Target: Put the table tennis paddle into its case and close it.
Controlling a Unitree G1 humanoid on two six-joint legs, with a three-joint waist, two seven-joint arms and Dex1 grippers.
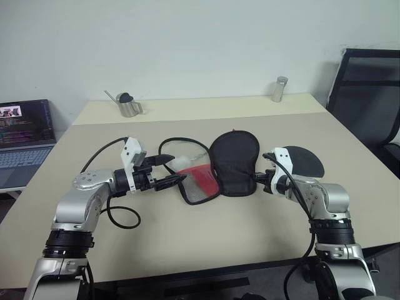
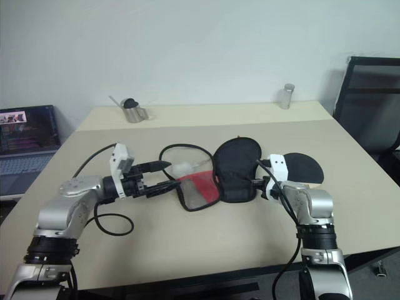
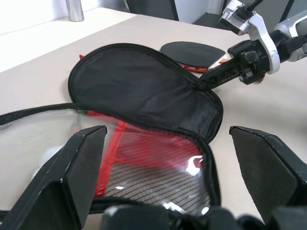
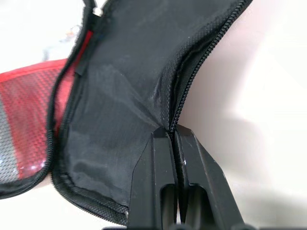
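Beige table [image 1: 206,244] against a white wall serves as the work surface, with a dark chair [image 1: 369,94] at its right side.

Case [image 1: 215,167] lies near the table's middle, unzipped and spread flat: the black head flap is folded open toward the right, the red mesh-pocket half lies to the left. Paddle [image 1: 305,161] is not yet in the case; it rests flat on the table, black face up, just right of the case and partly behind the right arm.

Right gripper [image 4: 172,139] is closed on the black flap's zipper edge, pinching the fabric between its fingers; judged purpose is to hold or draw that flap open so the interior stays clear for the paddle. Left gripper [image 1: 175,170] has its fingers spread wide and holds nothing; it sits at the case's left edge, beside the red half, apparently placed to steady or take that side.

Farther off, a metal cup [image 1: 129,105] stands at the far left of the table, a small metal canister [image 1: 279,89] at the far right, and a laptop [image 1: 25,140] sits off the table's left
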